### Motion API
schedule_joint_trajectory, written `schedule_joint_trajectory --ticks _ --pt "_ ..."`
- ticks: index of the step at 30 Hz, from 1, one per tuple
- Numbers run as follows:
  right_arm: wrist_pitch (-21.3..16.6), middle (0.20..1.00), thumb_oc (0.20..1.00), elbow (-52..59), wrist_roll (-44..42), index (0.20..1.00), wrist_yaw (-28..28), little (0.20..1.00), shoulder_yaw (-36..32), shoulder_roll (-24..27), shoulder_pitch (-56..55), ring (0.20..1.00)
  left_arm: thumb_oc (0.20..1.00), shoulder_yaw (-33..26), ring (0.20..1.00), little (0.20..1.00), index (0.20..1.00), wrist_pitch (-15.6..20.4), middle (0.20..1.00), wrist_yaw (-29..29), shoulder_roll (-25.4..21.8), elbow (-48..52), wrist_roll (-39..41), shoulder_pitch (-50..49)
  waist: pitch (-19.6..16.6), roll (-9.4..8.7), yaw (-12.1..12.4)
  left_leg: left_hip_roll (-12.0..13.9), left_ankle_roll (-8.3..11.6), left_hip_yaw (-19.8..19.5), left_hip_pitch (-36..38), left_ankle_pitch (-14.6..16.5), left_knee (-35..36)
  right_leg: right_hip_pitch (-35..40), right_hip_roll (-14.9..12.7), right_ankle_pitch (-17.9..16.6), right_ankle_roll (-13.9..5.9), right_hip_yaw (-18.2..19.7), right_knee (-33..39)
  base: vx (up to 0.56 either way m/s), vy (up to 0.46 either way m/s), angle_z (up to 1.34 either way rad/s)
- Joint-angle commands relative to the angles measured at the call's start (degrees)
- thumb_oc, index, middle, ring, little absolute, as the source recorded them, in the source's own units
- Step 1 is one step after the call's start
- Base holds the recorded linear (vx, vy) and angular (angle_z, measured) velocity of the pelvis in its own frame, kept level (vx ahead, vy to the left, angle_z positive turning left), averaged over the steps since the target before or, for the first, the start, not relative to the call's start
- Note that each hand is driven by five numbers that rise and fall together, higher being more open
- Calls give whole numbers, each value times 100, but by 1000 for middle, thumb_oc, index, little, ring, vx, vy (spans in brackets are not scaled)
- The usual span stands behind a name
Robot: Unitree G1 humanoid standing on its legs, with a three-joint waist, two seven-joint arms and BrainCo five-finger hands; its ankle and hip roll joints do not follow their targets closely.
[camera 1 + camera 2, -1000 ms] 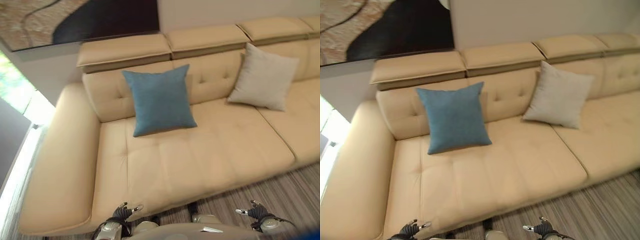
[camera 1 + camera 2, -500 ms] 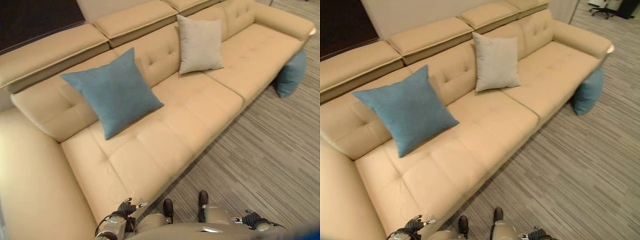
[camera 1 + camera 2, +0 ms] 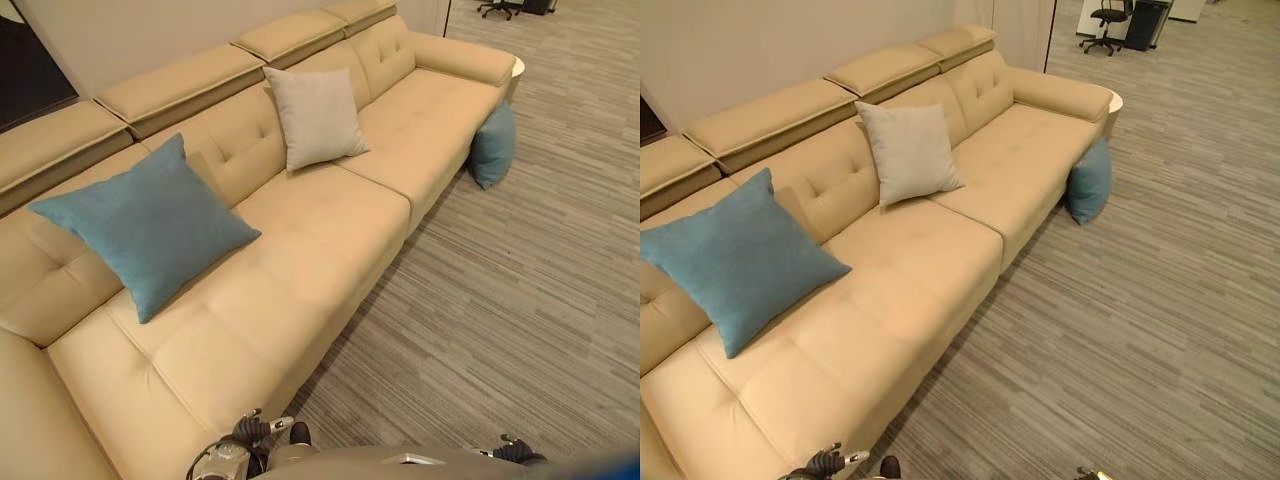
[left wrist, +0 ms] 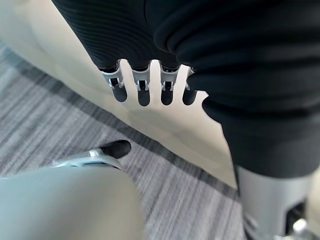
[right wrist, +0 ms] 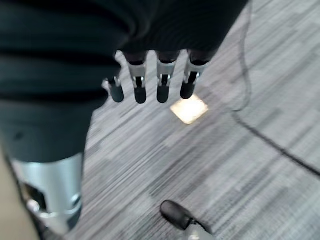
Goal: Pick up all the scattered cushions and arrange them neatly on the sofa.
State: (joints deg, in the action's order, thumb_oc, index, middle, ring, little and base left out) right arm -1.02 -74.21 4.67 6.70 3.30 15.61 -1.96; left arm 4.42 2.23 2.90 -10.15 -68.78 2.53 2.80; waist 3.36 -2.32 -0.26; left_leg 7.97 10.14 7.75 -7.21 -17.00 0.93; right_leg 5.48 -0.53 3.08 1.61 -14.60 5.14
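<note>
Grey striped carpet (image 3: 520,300): 1 teal cushion (image 3: 493,146) leaning against cream leather sofa (image 3: 330,230); left robot hand (image 4: 145,85) and right robot hand (image 5: 150,80) hung empty, fingers straight. Approach squarely, grasp 2-handed.

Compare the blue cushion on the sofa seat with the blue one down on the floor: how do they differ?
Place: the blue cushion on the seat rests on the sofa; the blue cushion on the floor stands on the carpet at the sofa's far end.
Support: the seat one leans against the backrest; the floor one stands against the sofa's front, below the far armrest.
Task state: the seat one is already placed; the floor one is not yet picked up.
Shared: both look the same blue.
</note>
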Motion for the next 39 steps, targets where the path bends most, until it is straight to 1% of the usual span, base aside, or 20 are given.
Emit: schedule_joint_trajectory --ticks 1,2,3,5,6,8,12,14,15,16,18,21,24,29,32,33,35,36,37,39 --pt "-55 1000 1000 -105 -198 1000 132 1000 4 1 314 1000 1000 159 1000 1000 1000 79 1000 106 -16 -55 -180 170 333 -240 -61 -345 -751 160 195 1775 -1853 -134 -187 -673 -410 725 -14 81 -182 -8" --pt "-40 1000 1000 -99 -190 1000 128 1000 10 0 296 1000 1000 163 1000 1000 1000 64 1000 111 -25 -37 -175 172 351 -265 -28 -442 -797 24 -27 1798 -1983 -134 -184 -686 -391 783 -14 119 -98 -25" --pt "-16 1000 1000 -81 -187 1000 118 1000 45 -2 318 1000 1000 159 1000 1000 1000 35 1000 98 -25 -29 -155 215 420 -284 110 -799 -910 -287 -437 1928 -1932 -87 -129 -670 -382 1004 -14 144 -65 -41" --pt "1 1000 1000 -55 -198 1000 102 1000 49 28 337 1000 1000 131 1000 1000 1000 7 1000 82 -38 -58 -154 255 431 -279 177 -999 -942 -450 -643 1871 -1519 -89 -88 -652 -375 1143 -14 187 -25 -65" --pt "21 1000 1000 11 -234 1000 97 1000 44 84 377 1000 1000 108 1000 1000 1000 -7 1000 65 -37 -30 -148 282 459 -185 284 -1189 -911 -627 -925 1603 -1193 -40 64 -609 -351 1334 -14 205 2 -92" --pt "31 1000 1000 115 -283 1000 93 1000 18 148 396 1000 1000 70 1000 1000 1000 -3 1000 46 -33 19 -117 282 520 -113 383 -1297 -842 -758 -1143 1447 -1123 6 161 -603 -347 1540 -14 166 27 -99" --pt "15 1000 1000 173 -282 1000 31 1000 67 101 457 1000 1000 -69 1000 1000 1000 -42 1000 47 -67 35 -159 205 313 -116 423 -1177 -982 -592 -319 1634 -521 77 125 -509 -452 1829 -248 315 157 -104" --pt "-7 1000 1000 155 -242 1000 9 1000 116 47 543 1000 1000 -99 1000 1000 1000 -36 1000 40 -103 148 -147 214 288 -107 547 -1130 -1070 -426 -8 1772 -424 -190 39 -548 -672 1774 -1063 190 142 -49" --pt "-7 1000 1000 155 -242 1000 9 1000 116 47 543 1000 1000 -99 1000 1000 1000 -36 1000 40 -103 148 -147 214 291 -108 552 -1130 -1070 -420 -2 1772 -421 -191 39 -543 -673 1779 -1071 194 157 -77" --pt "-13 1000 1000 180 -214 1000 3 1000 165 53 630 1000 1000 -72 1000 1000 1000 -34 1000 56 -128 141 -149 234 347 -46 528 -1104 -1130 -433 192 1775 -347 -564 40 -834 -863 1706 -1818 103 83 -55" --pt "-31 1000 1000 265 -162 1000 -31 1000 224 59 674 1000 1000 -71 1000 1000 1000 -29 1000 84 -146 89 -143 204 408 125 484 -998 -1138 -425 457 1747 -198 -1004 -118 -963 -888 1200 -2508 158 119 -42" --pt "-22 1000 1000 261 -125 1000 -4 1000 284 101 725 1000 1000 -75 1000 1000 1000 -10 1000 96 -122 75 -206 126 345 186 445 -993 -1096 -473 899 1864 160 -1256 -360 -810 -709 677 -1759 266 -16 -70" --pt "56 1000 1000 243 -176 1000 -53 1000 357 167 762 1000 1000 -76 1000 1000 1000 17 1000 73 -101 22 -197 95 445 187 301 -1034 -1080 -568 1395 2067 341 -1589 -487 -1159 -792 411 -764 323 -96 -30" --pt "10 1000 1000 193 -173 1000 -27 1000 378 99 679 1000 1000 -59 1000 1000 1000 78 1000 101 -69 -153 -149 59 359 150 225 -978 -985 -725 1763 2098 361 -1393 -416 -1311 -742 513 -631 255 -123 33" --pt "-67 1000 1000 148 -207 1000 27 1000 261 57 477 1000 1000 39 1000 1000 1000 106 1000 59 -50 -142 -135 69 265 78 131 -719 -706 -674 1566 1964 -402 -1064 -322 -1165 -586 502 -492 329 -303 12" --pt "-82 1000 1000 171 -236 1000 67 1000 184 79 395 1000 1000 100 1000 1000 1000 111 1000 40 -52 -75 -121 98 340 -72 101 -581 -620 -487 1032 1734 -1567 -861 -388 -1114 -499 478 -404 187 -306 30" --pt "-79 1000 1000 181 -235 1000 105 1000 133 83 361 1000 1000 140 1000 1000 1000 119 1000 61 -51 46 -81 124 462 -211 117 -436 -694 -281 443 1617 -2713 -667 -420 -1029 -367 449 -352 186 -286 67" --pt "-68 1000 1000 91 -219 1000 136 1000 109 75 337 1000 1000 138 1000 1000 1000 127 1000 84 -55 119 -35 112 555 -330 218 -441 -860 -36 -317 1822 -3222 -359 -400 -869 -313 443 -242 367 -223 53" --pt "-88 1000 1000 66 -219 1000 142 1000 93 41 309 1000 1000 150 1000 1000 1000 118 1000 93 -63 70 -68 106 540 -351 285 -472 -893 224 -680 1825 -2725 -146 -299 -761 -333 473 -134 493 -131 9" --pt "-47 1000 1000 22 -232 1000 165 1000 24 74 254 1000 1000 155 1000 1000 1000 62 1000 84 -90 130 -80 134 509 -222 357 -327 -739 722 -841 1443 -1559 182 -131 -542 -349 463 -91 453 76 -5"
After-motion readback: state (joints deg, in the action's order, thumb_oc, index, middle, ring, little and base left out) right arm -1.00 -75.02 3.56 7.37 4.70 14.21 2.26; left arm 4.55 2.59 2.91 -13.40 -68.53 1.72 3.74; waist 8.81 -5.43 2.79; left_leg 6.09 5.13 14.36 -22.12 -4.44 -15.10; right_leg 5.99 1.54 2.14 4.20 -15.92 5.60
